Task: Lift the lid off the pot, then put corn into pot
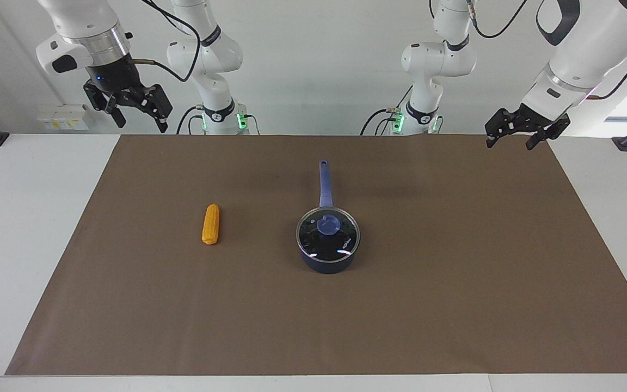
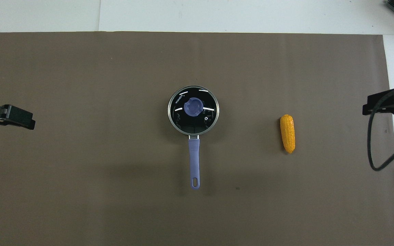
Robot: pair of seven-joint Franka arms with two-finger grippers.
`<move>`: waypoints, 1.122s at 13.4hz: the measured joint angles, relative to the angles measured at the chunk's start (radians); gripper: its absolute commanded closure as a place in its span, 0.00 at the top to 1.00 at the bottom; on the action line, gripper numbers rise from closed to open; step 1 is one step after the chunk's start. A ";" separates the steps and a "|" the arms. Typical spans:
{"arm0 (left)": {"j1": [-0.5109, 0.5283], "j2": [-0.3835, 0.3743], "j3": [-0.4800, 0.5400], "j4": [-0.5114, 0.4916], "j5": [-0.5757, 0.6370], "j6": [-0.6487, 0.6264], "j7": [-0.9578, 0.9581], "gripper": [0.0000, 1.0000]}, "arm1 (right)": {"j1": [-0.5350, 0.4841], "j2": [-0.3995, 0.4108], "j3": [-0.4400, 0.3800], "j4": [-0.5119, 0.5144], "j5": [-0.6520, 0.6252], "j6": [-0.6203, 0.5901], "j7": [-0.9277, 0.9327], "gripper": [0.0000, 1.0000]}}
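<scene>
Mid-mat we see the pot (image 1: 328,260) with the lid (image 1: 328,235) seated flat on its rim, blue knob (image 1: 327,224) centred, so the pot is closed. We take the pot as our landmark. Its long handle (image 1: 324,183) points straight toward the robots. The corn (image 1: 211,224) lies on the brown mat (image 1: 455,305) beside the pot, toward the right arm's end of the table, clear of the pot, long axis running roughly parallel to the handle.

The right gripper (image 1: 138,121) hangs in the air well apart from the pot, over the mat's edge at the right arm's end, fingers spread, holding nothing. It is also well apart from the corn, no contact.

The left gripper (image 1: 511,141) hangs over the mat's edge at the left arm's end, well apart from the pot and lid, fingers spread, nothing between them.

Both arms wait. We see no contact with lid, pot or corn.
</scene>
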 measured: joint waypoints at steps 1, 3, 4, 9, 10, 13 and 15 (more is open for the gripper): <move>0.000 0.000 0.000 0.000 0.000 0.000 0.000 1.00 | 0.001 0.000 0.001 0.000 0.000 0.000 0.000 1.00; 0.000 0.000 0.000 0.000 0.000 0.000 0.000 1.00 | 0.004 0.000 0.002 0.000 0.000 0.000 0.000 1.00; 0.000 0.000 0.000 0.000 0.000 0.000 0.000 1.00 | 0.008 0.000 0.002 -0.001 0.000 0.000 0.000 1.00; 0.000 0.000 0.000 0.000 0.000 0.000 0.000 1.00 | 0.014 0.000 0.002 -0.025 0.000 0.006 0.000 1.00; 0.000 0.000 -0.001 0.000 0.000 0.000 0.000 1.00 | 0.014 0.000 0.002 -0.033 0.000 0.007 0.000 1.00; -0.003 0.000 -0.011 0.000 0.000 0.003 -0.001 1.00 | 0.014 0.000 0.002 -0.045 0.000 0.020 0.000 1.00; -0.004 0.001 -0.014 0.000 -0.001 0.005 -0.009 1.00 | 0.014 0.000 0.003 -0.046 0.000 0.020 0.000 1.00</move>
